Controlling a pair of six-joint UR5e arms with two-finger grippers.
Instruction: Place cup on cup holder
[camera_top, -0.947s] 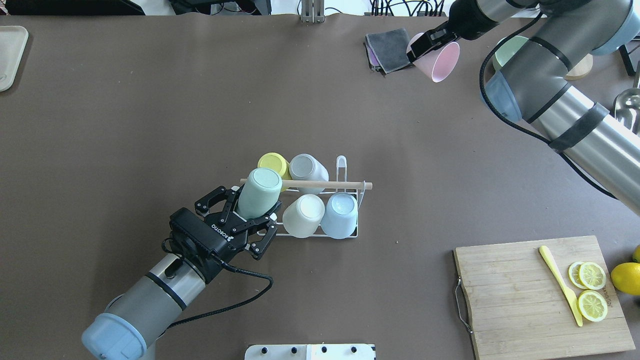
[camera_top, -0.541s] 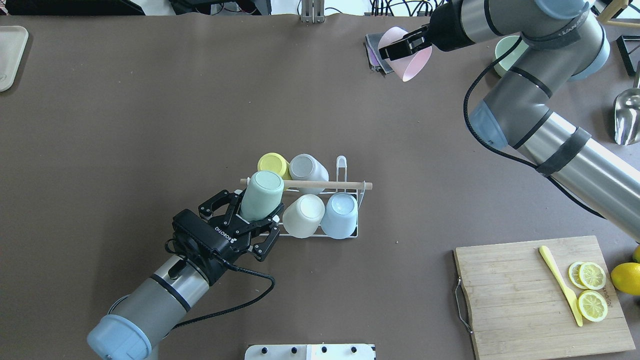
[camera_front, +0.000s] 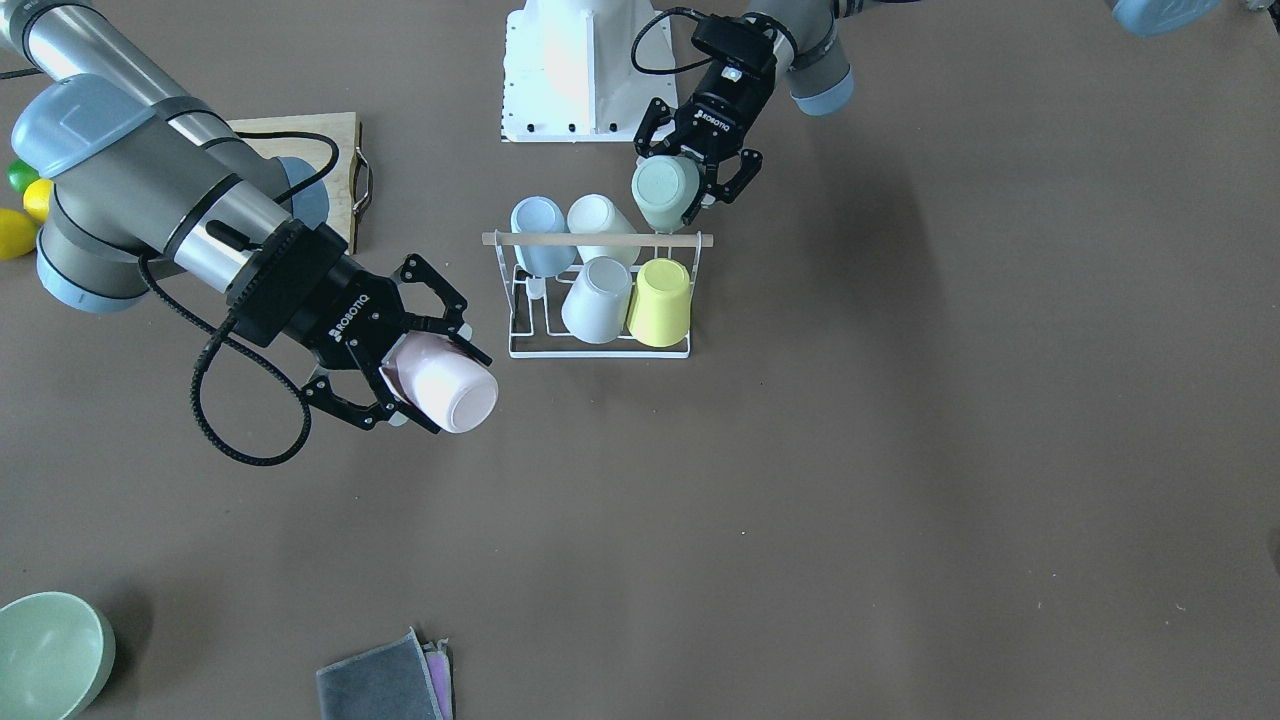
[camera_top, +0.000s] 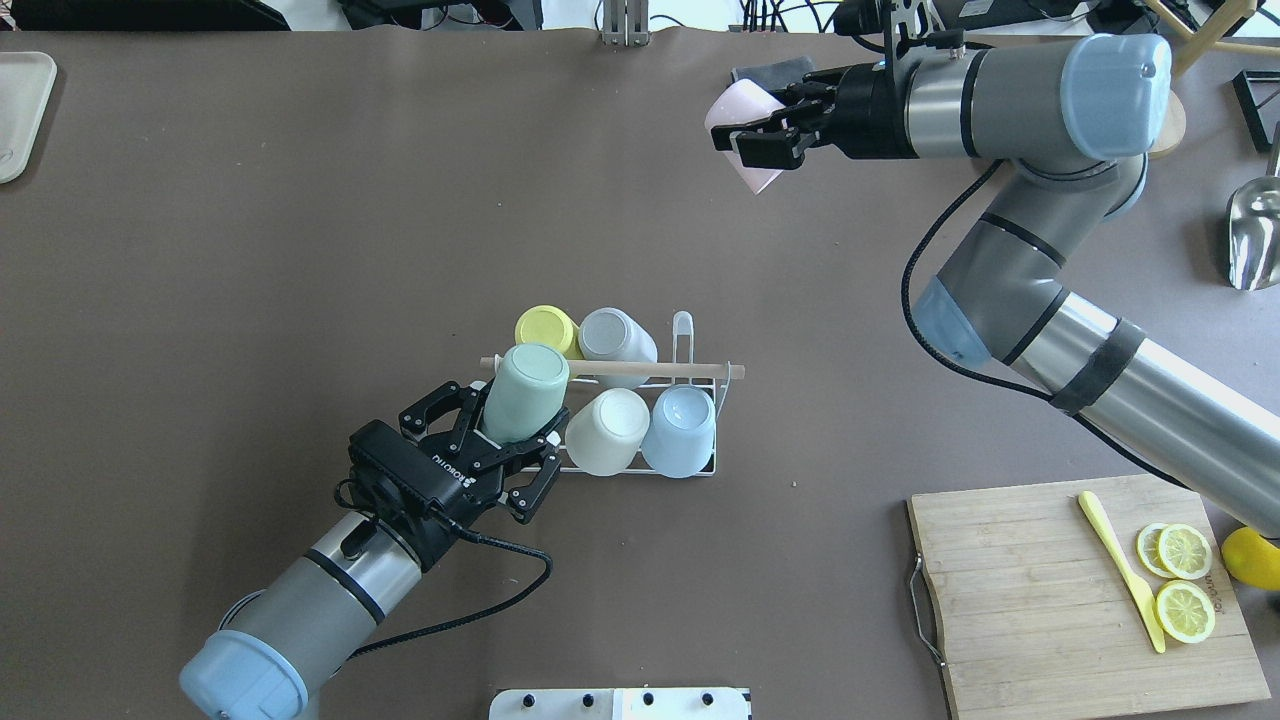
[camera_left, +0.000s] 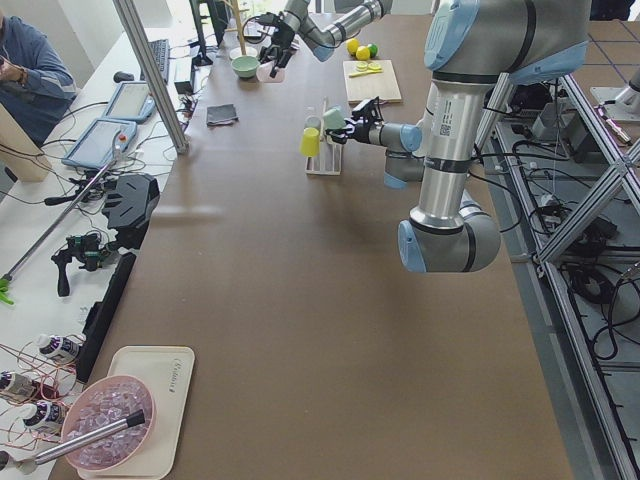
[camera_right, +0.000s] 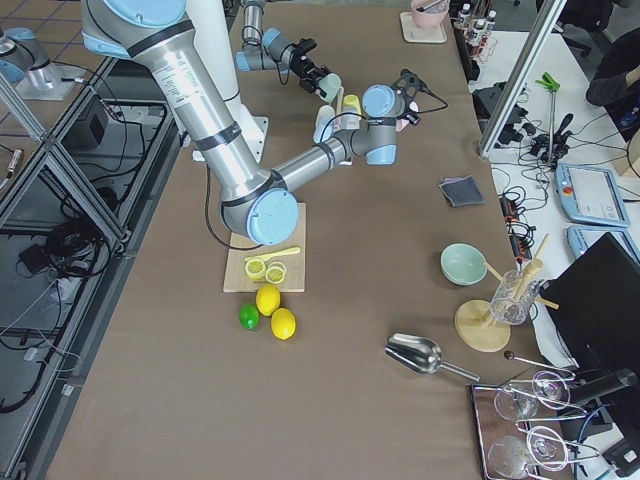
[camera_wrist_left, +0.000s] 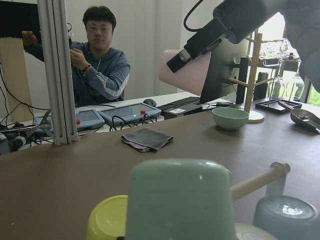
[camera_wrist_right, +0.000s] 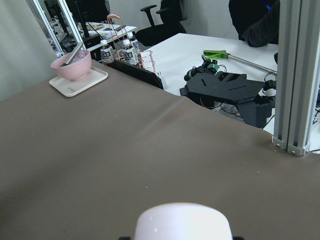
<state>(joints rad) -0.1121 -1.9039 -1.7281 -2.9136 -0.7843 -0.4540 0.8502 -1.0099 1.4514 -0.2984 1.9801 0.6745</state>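
Observation:
The cup holder (camera_top: 700, 371), a white wire rack with a wooden rod across its top, stands mid-table and also shows in the front view (camera_front: 600, 240). It carries a yellow cup (camera_top: 545, 327), a grey cup (camera_top: 612, 335), a white cup (camera_top: 608, 430) and a light blue cup (camera_top: 680, 430), all upside down. My left gripper (camera_top: 510, 420) is shut on a mint green cup (camera_top: 525, 385), tilted bottom-up at the rack's near left corner. My right gripper (camera_top: 750, 140) is shut on a pink cup (camera_top: 735, 115) and holds it in the air beyond the rack, as the front view (camera_front: 445, 388) shows.
A wooden cutting board (camera_top: 1040, 600) with lemon slices and a yellow knife lies at the near right. A grey cloth (camera_front: 385, 680), a green bowl (camera_front: 50, 655) and a metal scoop (camera_top: 1255, 230) lie along the far right side. A tray (camera_top: 20, 110) sits far left.
My right arm has swung left with the pink cup, away from the cloth and toward the table's middle. My left gripper with the mint cup has shifted slightly at the rack.

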